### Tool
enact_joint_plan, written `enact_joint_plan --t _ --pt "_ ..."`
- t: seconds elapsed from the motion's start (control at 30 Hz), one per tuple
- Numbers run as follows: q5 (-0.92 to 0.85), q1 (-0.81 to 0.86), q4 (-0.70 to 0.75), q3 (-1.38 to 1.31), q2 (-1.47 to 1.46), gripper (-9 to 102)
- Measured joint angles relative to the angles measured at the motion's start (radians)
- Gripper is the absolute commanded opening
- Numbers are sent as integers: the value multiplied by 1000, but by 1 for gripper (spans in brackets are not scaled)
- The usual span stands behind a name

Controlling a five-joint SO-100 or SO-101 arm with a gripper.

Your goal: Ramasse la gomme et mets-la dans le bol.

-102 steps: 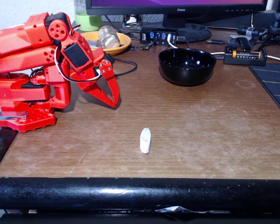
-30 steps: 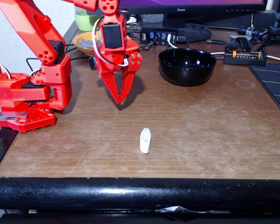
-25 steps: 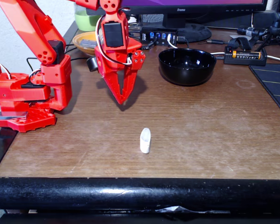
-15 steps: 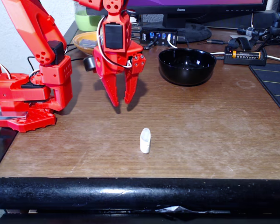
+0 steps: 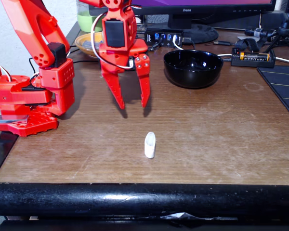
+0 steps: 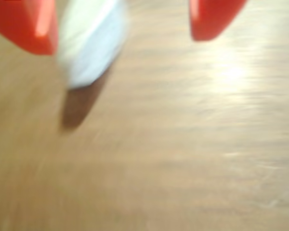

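Fixed view: monitor base (image 5: 195,31) top centre, USB hub (image 5: 164,37) beside it, battery holder (image 5: 253,57) upper right, black mat (image 5: 284,86) right edge.

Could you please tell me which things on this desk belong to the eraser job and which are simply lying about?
For the job:
- eraser, loose on the table
- black bowl
- gripper, open, hanging above the table behind the eraser

Lying about:
- monitor
- battery holder
- yellow dish
- green cup
- USB hub
- dark mat

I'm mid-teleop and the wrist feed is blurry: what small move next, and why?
Probably ease the open claw forward toward the table's near edge, then down. In the fixed view the eraser stands untouched on the table, nearer the camera than the fingertips.
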Motion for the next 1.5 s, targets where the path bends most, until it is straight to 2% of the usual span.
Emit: enact_joint_plan --t 0.1,0.37,0.87,1.5 --pt "49 31 -17 0 0 17" --pt "35 83 -58 0 -8 34" --pt "-52 178 -124 -127 -259 33" --pt "-100 181 -149 -141 -407 31"
